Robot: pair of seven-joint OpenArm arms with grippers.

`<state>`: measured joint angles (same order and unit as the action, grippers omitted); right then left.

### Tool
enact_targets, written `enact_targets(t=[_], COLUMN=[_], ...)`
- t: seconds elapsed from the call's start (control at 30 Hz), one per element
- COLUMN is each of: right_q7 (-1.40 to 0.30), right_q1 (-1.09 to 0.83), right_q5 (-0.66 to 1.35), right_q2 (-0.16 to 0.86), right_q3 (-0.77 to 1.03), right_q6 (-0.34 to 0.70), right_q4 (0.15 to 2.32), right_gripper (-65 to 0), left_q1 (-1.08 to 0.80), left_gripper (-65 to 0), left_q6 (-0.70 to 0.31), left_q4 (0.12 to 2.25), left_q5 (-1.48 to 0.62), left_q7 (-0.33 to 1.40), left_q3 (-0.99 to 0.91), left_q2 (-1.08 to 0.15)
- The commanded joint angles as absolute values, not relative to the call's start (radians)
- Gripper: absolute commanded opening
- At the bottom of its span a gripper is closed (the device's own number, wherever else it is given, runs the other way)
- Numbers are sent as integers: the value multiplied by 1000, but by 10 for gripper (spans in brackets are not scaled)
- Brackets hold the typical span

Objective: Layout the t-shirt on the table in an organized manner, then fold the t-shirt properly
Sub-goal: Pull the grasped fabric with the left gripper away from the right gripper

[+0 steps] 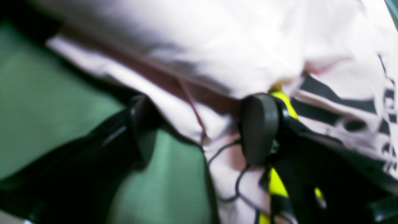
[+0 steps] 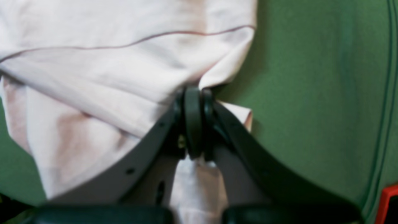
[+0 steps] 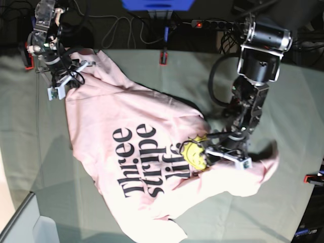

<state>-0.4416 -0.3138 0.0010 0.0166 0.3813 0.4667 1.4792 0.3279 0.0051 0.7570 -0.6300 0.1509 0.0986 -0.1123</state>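
1. Left wrist view: the left gripper [image 1: 199, 127] fills the lower middle of the frame with its jaws wide apart. One pad sits over green table cloth at lower left; the other rests by the yellow sun print [image 1: 278, 183] at lower right. A pink hem of the t-shirt [image 1: 217, 40] lies between them, not pinched. The picture is blurred, so contact is hard to judge. To do well here, the jaws should straddle only the edge fold before closing.

2. Right wrist view: the right gripper [image 2: 193, 121] at frame centre is clamped tight on a bunched corner of the shirt, with the table [image 2: 311, 93] green at the right. That hold looks firm enough to pull against.

3. Base view: the shirt lies crumpled across the middle of the frame, lettering up, one corner lifted at upper left. Spreading likely needs both corners drawn apart evenly, keeping the fabric low.
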Motion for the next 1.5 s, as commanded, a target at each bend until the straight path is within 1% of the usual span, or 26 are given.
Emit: enact_targets(t=[0.0, 0.13, 0.27, 0.47, 0.63, 0.77, 0.97, 1.0, 1.1, 1.37, 1.47], right_q7=[-443, -443, -443, -443, -443, -441, -441, -440, -441, -443, -440], right_q1=[-314, -308, -306, -286, -285, -285, -285, -285, -285, -285, -285], right_q5=[2, 2, 2, 2, 2, 2, 2, 2, 2, 2, 2], right_q2=[22, 25, 28, 27, 24, 24, 30, 30, 41, 42, 42], right_q3=[384, 384, 384, 384, 380, 380, 383, 383, 384, 383, 381], right_q6=[467, 467, 467, 467, 467, 467, 467, 467, 467, 467, 467], right_q4=[1489, 1489, 1489, 1489, 1489, 1489, 1489, 1489, 1489, 1489, 1489], right_gripper=[-650, -650, -650, -650, -650, -650, -650, -650, -650, -650, -650], left_q1=[349, 360, 302, 194, 199, 240, 303, 312, 318, 314, 298], left_gripper=[-246, -246, -243, -243, -244, -246, -248, -257, -349, -650, -643], left_q6=[-5, -5, -5, -5, -5, -5, -5, -5, -5, -2, -2], left_q4=[766, 776, 800, 891, 891, 883, 763, 745, 722, 730, 730], left_q5=[-634, -641, -645, -639, -636, -636, -636, -638, -642, -645, -647], left_q7=[165, 165, 165, 163, 165, 165, 165, 165, 163, 166, 171], left_q3=[108, 105, 91, 10, -19, -19, -21, -21, -22, -24, -25], left_q2=[-107, -107, -131, -154, -154, -147, -145, -143, -143, -143, -143])
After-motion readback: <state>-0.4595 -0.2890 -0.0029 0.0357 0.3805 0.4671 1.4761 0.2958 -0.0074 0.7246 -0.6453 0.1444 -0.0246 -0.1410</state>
